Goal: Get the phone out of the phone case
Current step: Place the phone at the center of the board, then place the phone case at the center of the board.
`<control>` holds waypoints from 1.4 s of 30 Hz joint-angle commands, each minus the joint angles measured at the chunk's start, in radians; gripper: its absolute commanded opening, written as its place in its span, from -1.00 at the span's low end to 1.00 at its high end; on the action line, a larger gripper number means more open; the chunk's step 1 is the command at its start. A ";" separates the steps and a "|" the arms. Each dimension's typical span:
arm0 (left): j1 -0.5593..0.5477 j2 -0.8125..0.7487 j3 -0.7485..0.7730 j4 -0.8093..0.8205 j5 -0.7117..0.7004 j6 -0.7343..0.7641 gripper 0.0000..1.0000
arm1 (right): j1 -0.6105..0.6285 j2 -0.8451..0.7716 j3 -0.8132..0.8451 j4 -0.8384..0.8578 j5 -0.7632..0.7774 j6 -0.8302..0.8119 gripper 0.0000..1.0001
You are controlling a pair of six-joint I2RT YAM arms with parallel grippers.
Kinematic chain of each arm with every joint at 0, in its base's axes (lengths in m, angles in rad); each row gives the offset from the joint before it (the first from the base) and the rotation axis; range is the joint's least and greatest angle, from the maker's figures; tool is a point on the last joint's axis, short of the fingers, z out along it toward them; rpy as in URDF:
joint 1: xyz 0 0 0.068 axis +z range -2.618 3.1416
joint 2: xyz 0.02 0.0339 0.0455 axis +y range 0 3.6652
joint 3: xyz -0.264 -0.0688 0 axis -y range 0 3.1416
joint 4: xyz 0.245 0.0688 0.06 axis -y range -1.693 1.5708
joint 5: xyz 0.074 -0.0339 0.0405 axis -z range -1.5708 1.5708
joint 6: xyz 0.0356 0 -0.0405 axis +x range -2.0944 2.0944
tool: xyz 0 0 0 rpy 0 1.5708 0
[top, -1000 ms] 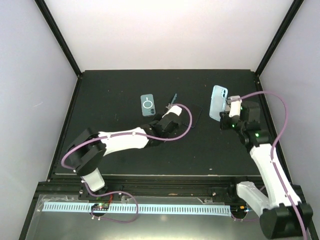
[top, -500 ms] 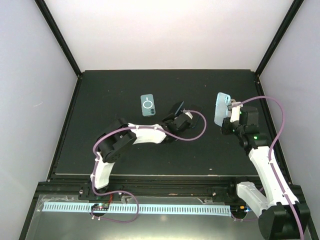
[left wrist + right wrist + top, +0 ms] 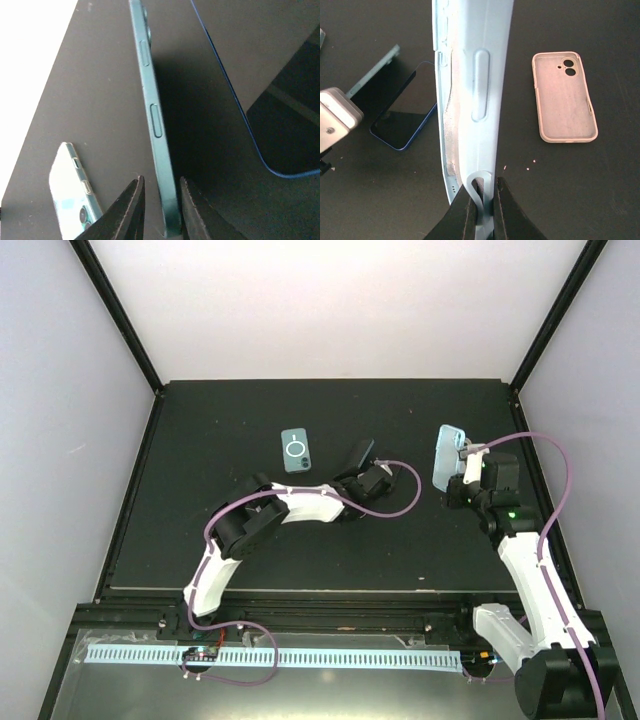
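Bright, even overhead light; pale walls [image 3: 330, 300] overexposed; wrist close-ups soft-focused, faint shadows.

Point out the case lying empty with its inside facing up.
The pinkish case with two camera holes, flat on the table. The light blue case stands on edge, clamped in the right pincer.

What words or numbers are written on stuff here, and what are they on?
No words or numbers are readable anywhere.
Only sign: a white ring on the small teal rectangular case lying on the black table.
The pale blue phone case and the dark teal phone show no lettering.
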 commanded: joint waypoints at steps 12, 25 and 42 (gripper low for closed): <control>0.004 -0.044 0.042 -0.165 0.089 -0.135 0.22 | -0.009 0.021 -0.003 0.041 0.020 0.006 -0.98; 0.004 -0.572 -0.182 -0.329 0.311 -0.397 0.59 | -0.113 0.460 0.421 -0.275 -0.168 -0.316 -0.98; 0.004 -0.992 -0.576 -0.288 0.585 -0.546 0.58 | -0.194 1.028 0.756 -0.420 -0.172 -0.336 -0.98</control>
